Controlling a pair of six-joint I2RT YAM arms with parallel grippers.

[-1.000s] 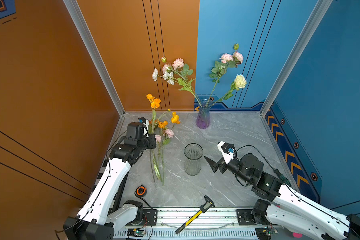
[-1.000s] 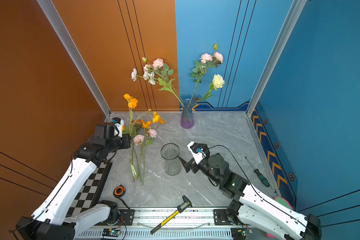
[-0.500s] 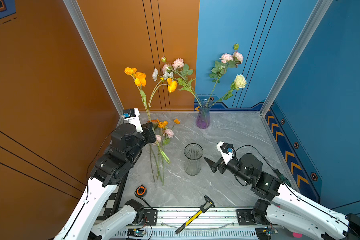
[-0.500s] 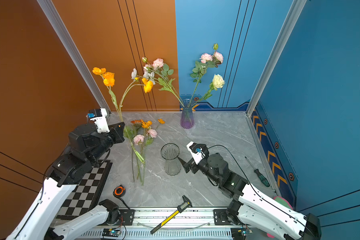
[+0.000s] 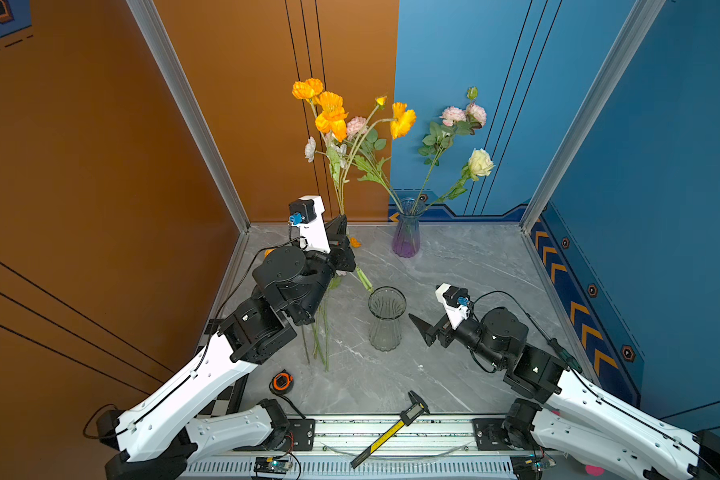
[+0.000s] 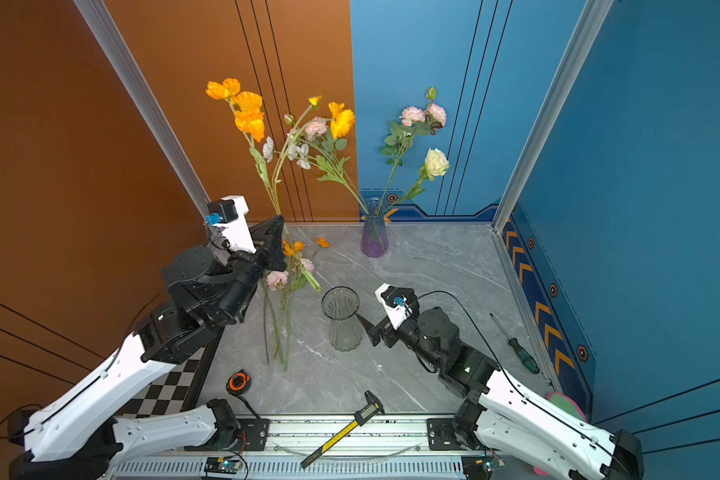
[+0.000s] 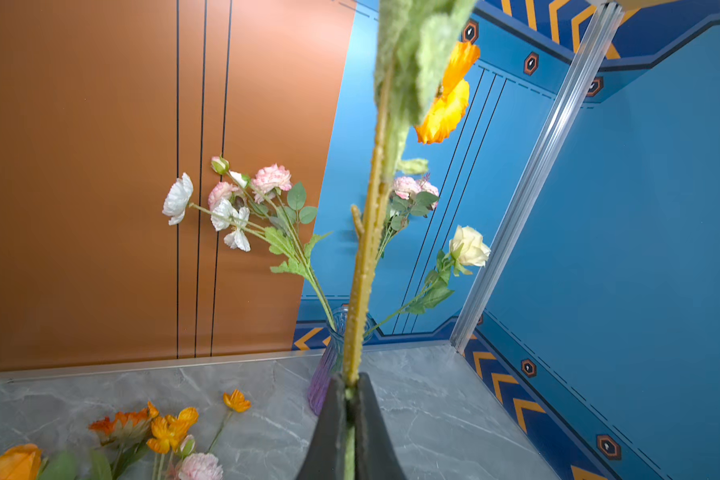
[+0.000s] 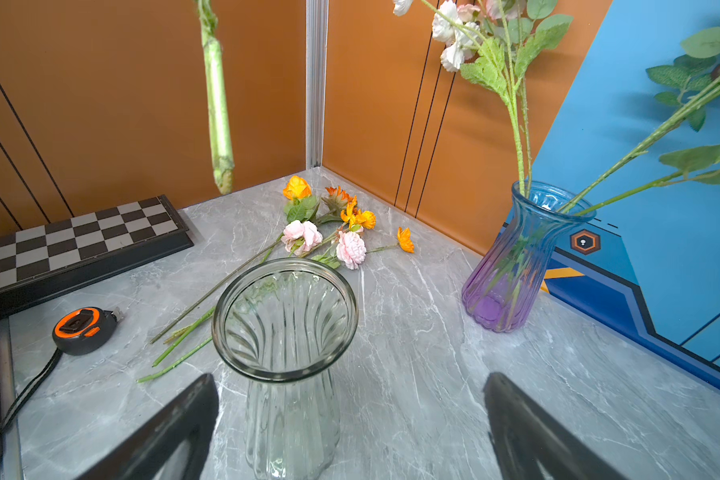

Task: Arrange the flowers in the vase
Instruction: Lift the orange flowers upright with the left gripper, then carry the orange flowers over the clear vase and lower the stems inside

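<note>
The left hand (image 5: 341, 224) has come up off the table (image 5: 466, 266) within the last second, and the orange poppy stem (image 5: 341, 195) it was gripping low among the loose flowers (image 6: 287, 276) now stands nearly upright. Its blooms sit high above the hand against the back wall. In the left wrist view the two fingers (image 7: 329, 415) are pressed together on the stem, which runs straight up out of their tips. The cut end hangs below the hand, clear of the table. In a top view it ends just short of the rim of the clear glass vase (image 5: 386, 320), up and to the hand's side of the mouth rather than over it. So one flower is picked and lifted, and the step left is probably to carry that end over the opening and lower it in.

The left arm has reared up with it: the elbow is lifted, the wrist is cocked and the hand points forward, where before it reached down at the pile. The remaining flowers lie on the table beneath and behind this hand, heads toward the corner.

The right hand (image 5: 422, 330) has not moved. It waits low at the clear vase's right side, fingers spread wide and holding nothing, with the vase between them but untouched in the right wrist view. Beyond both hands, the purple-blue vase (image 5: 407, 239) already holds pink, white and cream stems.
</note>
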